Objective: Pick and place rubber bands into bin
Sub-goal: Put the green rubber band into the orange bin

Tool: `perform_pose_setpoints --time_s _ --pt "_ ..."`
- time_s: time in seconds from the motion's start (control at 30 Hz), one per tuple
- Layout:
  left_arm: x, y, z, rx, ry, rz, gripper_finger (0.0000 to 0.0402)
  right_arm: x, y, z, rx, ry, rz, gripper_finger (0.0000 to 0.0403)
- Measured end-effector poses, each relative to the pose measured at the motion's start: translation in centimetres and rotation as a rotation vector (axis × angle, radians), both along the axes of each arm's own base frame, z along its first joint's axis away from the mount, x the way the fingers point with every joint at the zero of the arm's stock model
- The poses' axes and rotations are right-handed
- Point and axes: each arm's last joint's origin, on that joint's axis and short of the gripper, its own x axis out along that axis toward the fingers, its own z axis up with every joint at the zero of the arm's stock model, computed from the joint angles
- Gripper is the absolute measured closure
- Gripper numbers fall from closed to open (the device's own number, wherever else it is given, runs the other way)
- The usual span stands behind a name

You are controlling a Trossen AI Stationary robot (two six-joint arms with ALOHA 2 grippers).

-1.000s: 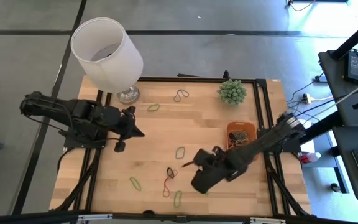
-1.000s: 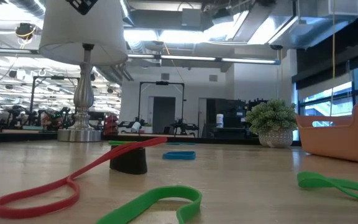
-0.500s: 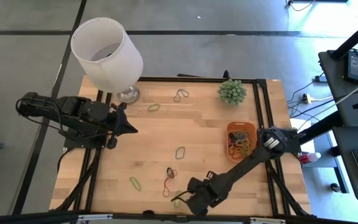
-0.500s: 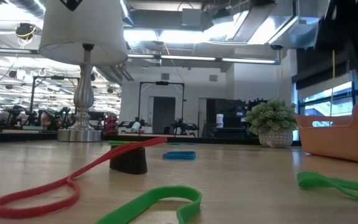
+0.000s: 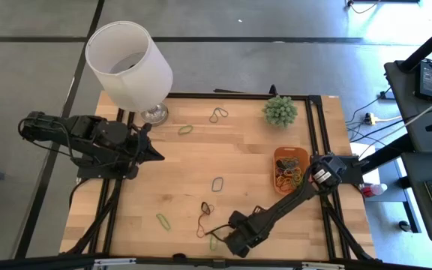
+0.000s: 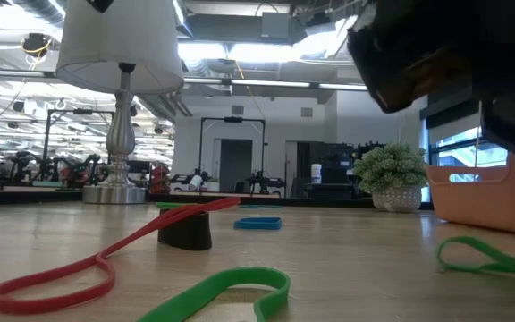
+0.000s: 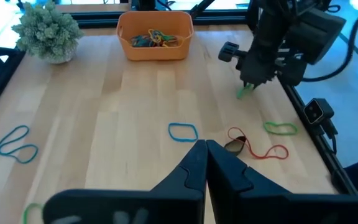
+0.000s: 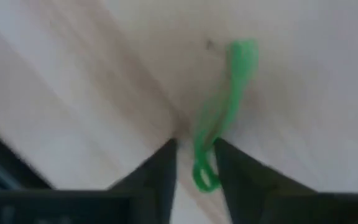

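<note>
Rubber bands lie scattered flat on the wooden table: a blue-grey one (image 5: pixel 217 184), a red and a dark one (image 5: pixel 203 217), green ones (image 5: pixel 162 221) (image 5: pixel 184 129). The orange bin (image 5: pixel 290 169) at the right holds several bands. My right gripper (image 5: pixel 220 241) stands at the near edge, pointing down, closing on a green rubber band (image 8: pixel 219 112). My left gripper (image 5: pixel 160 157) hovers shut over the table's left side, holding nothing. My right gripper has one end of the green band (image 8: pixel 202 158) between its two fingers, which come from above and point down. The band's other end (image 8: pixel 242 53) lies flat on the table. In the left wrist view a green piece (image 7: pixel 245 92) sticks out below the fingertips.
A lamp with a white shade (image 5: pixel 130 64) stands at the far left corner and a small plant (image 5: pixel 280 110) at the far right. A grey band (image 5: pixel 217 115) lies near the far edge. Black rails (image 5: pixel 317 142) run along the table's sides.
My right gripper has gone down and toward the near edge, tipping until it points straight down onto the green band. That band's shape in the low view has changed, its left end thinner. My left gripper has drawn back a little toward the left edge.
</note>
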Motion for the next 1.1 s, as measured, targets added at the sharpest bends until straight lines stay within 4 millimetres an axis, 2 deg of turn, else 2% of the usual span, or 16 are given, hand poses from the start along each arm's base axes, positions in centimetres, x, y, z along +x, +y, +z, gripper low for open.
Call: perform_pose_setpoints --time_s 0.1,0.17,0.23,0.37,0.57,0.77,0.83,0.93,1.1 --pt "0.0 0.0 0.0 0.008 -0.001 -0.005 0.0400 -0.1 -0.1 0.2 0.028 0.023 -0.001 0.0369" --pt "0.0 0.0 0.0 0.008 -0.001 -0.005 0.0400 0.1 -0.3 1.0 0.035 0.004 0.004 0.0390" --pt "0.0 0.0 0.0 0.009 -0.001 -0.005 0.0398 -0.1 -0.5 2.8 0.021 -0.047 -0.002 0.0390" --pt "0.0 0.0 0.0 0.008 -0.001 -0.005 0.0399 -1.4 -1.9 9.2 -0.020 -0.202 -0.048 0.0398" --pt "0.1 0.0 0.1 0.006 -0.009 -0.005 0.0398 -5.2 -5.2 16.2 -0.131 -0.298 -0.116 0.0400" --pt "0.1 0.0 0.1 -0.028 -0.004 0.014 0.0400 -9.5 -8.6 19.8 -0.261 -0.190 -0.169 0.0401" --pt "0.1 0.0 0.1 -0.042 -0.002 0.011 0.0398 -10.4 -9.5 20.2 -0.244 -0.219 -0.191 0.0401" --pt "0.0 -0.1 0.1 -0.068 0.003 0.002 0.0398 -12.1 -11.2 19.3 -0.262 -0.191 -0.255 0.0402" --pt "0.0 -0.1 0.1 -0.076 0.005 0.007 0.0400 -15.2 -13.7 16.5 -0.235 -0.174 -0.348 0.0402"
